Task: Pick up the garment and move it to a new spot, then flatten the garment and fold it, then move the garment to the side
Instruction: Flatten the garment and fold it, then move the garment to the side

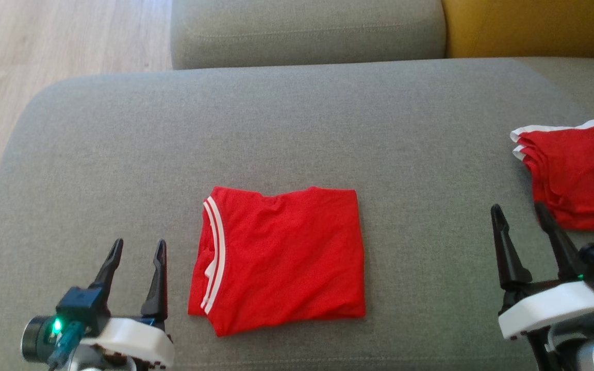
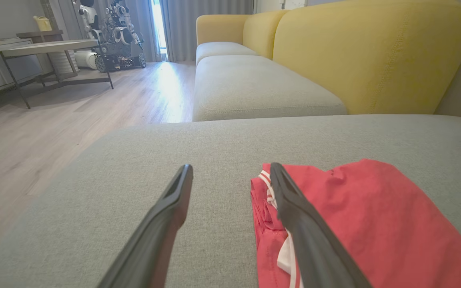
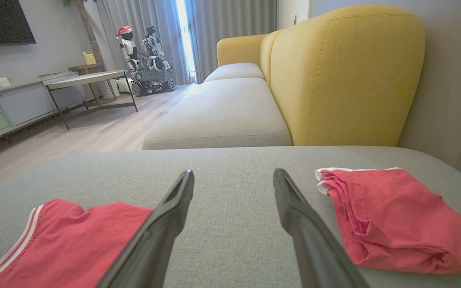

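Red shirt (image 1: pixel 281 257) folded, cushion (image 1: pixel 297 129) front edge. Left gripper (image 1: pixel 139 243), right gripper (image 1: pixel 517 208) spread, empty. Risk: top-layer pinch unfolds it.

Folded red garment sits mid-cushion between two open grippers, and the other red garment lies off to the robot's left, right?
No. The other red garment lies off to the robot's right, by the right gripper, as the head view shows. The folded red garment, grey cushion and open left gripper are as stated.
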Robot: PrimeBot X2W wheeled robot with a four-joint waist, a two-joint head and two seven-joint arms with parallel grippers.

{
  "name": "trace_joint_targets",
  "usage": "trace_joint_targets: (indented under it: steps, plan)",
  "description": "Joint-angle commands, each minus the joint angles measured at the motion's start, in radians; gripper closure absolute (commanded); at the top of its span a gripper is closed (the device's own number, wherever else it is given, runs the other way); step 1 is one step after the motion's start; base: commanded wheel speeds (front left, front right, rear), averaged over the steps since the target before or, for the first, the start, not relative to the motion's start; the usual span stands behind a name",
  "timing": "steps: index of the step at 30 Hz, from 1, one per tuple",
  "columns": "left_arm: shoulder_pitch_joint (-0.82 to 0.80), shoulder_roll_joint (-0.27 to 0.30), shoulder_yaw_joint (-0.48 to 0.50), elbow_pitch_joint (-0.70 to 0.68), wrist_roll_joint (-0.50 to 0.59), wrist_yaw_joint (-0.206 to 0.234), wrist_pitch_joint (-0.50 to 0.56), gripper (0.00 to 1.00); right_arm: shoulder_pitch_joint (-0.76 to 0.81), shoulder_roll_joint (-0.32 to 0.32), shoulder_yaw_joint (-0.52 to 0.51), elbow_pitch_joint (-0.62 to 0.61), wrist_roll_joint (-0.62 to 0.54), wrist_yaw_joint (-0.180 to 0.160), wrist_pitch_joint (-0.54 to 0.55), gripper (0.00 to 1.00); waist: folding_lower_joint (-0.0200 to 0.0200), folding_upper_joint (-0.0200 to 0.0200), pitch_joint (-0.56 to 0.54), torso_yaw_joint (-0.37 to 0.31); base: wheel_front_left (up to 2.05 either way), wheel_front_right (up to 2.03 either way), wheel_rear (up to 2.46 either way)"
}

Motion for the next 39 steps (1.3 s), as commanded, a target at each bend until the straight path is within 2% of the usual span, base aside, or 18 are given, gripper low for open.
trace_joint_targets:
  steps: [1,31,39]
  plan:
    - [-0.027,0.018,0.032,-0.041,-0.010,0.010,0.004,0.00,-0.015,-0.002,0.025,-0.044,-0.002,0.003,0.006,0.00,0.0000,0.0000,-0.010,0.001,0.00,0.00,0.00]
    - [-0.026,0.038,0.018,-0.064,-0.029,0.023,0.024,0.00,-0.006,0.004,0.029,-0.057,-0.005,0.003,0.028,0.00,0.0000,0.0000,0.001,0.006,0.00,0.00,0.00]
    - [-0.074,0.036,0.008,-0.072,-0.029,0.019,0.011,0.00,-0.053,-0.006,0.078,0.020,0.010,0.003,0.030,0.00,0.0000,0.0000,0.066,0.048,0.00,0.00,0.00]
